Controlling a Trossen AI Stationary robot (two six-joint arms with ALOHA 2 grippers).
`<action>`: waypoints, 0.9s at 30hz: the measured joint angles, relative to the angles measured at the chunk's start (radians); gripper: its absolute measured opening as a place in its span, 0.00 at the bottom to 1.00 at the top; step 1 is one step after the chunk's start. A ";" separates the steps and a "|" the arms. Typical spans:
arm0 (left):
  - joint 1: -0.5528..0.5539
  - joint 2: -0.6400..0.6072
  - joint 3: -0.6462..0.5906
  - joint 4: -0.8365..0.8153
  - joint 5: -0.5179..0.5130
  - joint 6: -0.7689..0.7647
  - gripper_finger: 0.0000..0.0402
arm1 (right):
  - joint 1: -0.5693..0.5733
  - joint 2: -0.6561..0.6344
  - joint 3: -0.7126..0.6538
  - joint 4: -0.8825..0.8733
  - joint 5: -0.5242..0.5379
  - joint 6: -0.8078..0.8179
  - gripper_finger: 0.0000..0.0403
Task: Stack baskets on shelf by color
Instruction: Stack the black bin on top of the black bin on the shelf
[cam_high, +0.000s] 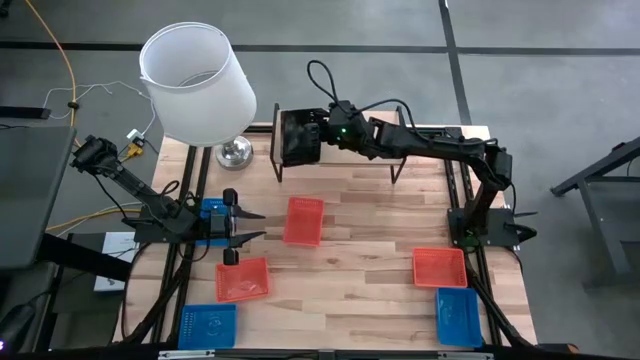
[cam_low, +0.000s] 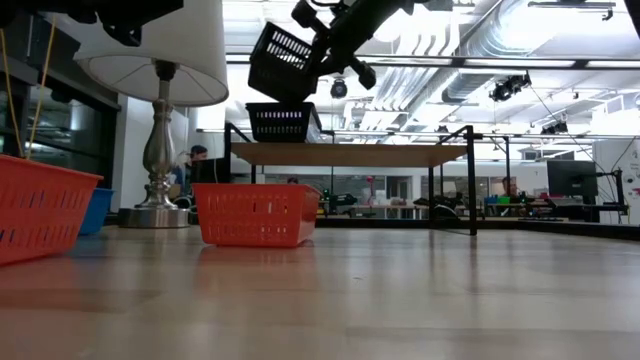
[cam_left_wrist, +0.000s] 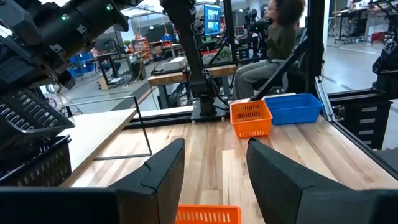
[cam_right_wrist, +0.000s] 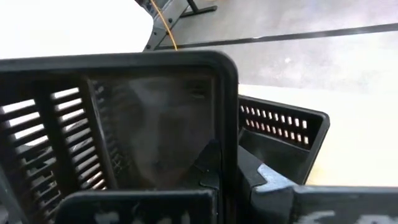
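Note:
My right gripper (cam_high: 318, 136) reaches over the left end of the shelf (cam_low: 350, 153) and is shut on a black basket (cam_low: 283, 60). A second black basket (cam_low: 282, 122) stands on the shelf top directly below it. My left gripper (cam_high: 260, 225) waits open above the table's left part, pointing at a red-orange basket (cam_high: 304, 220) that rests on the tabletop. Other red-orange baskets (cam_high: 243, 280) (cam_high: 440, 268) and blue ones (cam_high: 208, 325) (cam_high: 458, 315) lie along the near edge. My right gripper holds the black basket by one side wall near its rim (cam_right_wrist: 227, 124), pinched with a finger on either side of that wall. The fingers come from the table's right, slanting down. The basket is lifted clear and tilted, just above the black basket (cam_right_wrist: 280, 137) on the shelf.
A table lamp with a white shade (cam_high: 195, 80) and metal base (cam_high: 235, 152) stands at the far left corner, beside the shelf. The shelf's thin black legs (cam_low: 472, 190) stand on the tabletop. A seated person (cam_left_wrist: 273, 43) shows beyond the table's right edge.

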 joint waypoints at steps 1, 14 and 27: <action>0.000 0.000 0.000 0.000 0.000 0.000 0.40 | 0.000 0.000 0.000 0.000 0.006 0.000 0.00; 0.000 0.000 0.000 0.000 0.000 0.000 0.40 | 0.000 0.000 0.000 0.000 0.014 0.000 0.04; 0.000 0.000 0.000 0.000 0.000 0.000 0.40 | 0.000 0.000 -0.001 0.000 0.014 0.005 0.11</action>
